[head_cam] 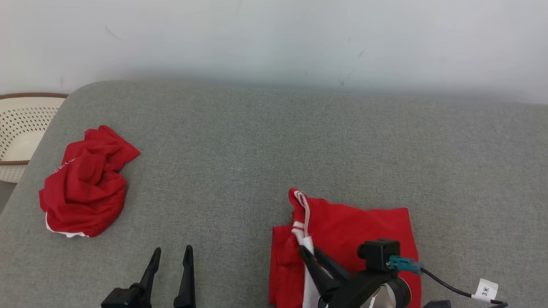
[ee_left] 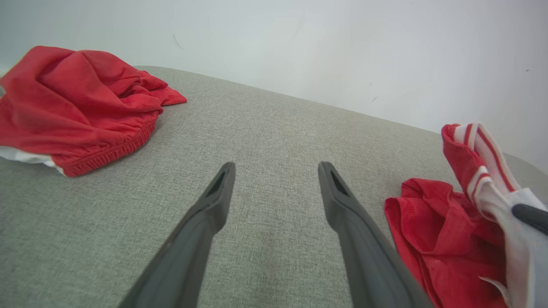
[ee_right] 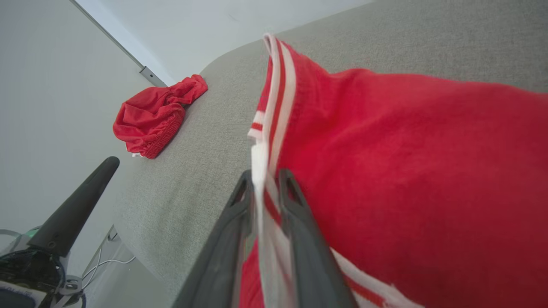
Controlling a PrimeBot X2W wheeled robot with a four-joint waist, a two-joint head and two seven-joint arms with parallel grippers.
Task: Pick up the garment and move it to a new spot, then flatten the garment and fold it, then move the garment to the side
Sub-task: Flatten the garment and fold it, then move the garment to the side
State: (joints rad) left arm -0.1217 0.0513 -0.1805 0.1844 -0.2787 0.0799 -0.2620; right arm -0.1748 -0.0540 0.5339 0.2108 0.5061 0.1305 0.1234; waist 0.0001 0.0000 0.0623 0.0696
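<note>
Garment (head_cam: 364, 226) of red cloth with white-striped trim lies partly folded at the lower right of the head view, on a grey padded surface (head_cam: 257, 149). Right gripper (head_cam: 309, 253) sits at its left edge, two dark fingers pinched on the striped trim, which rises in a ridge above the rest of the cloth. Left gripper (head_cam: 172, 252) rests at the lower left of the frame, fingers spread wide and empty, apart from the cloth. A second red garment (head_cam: 85, 179) lies crumpled at the left, near a perforated cream basket (head_cam: 21, 124) at the left edge.

The step in hand appears to be folding. Done well, the pinched edge would likely travel low across the cloth and land square on the opposite edge, let go only once the layers lie flat. The free gripper could pin the cloth against dragging.
</note>
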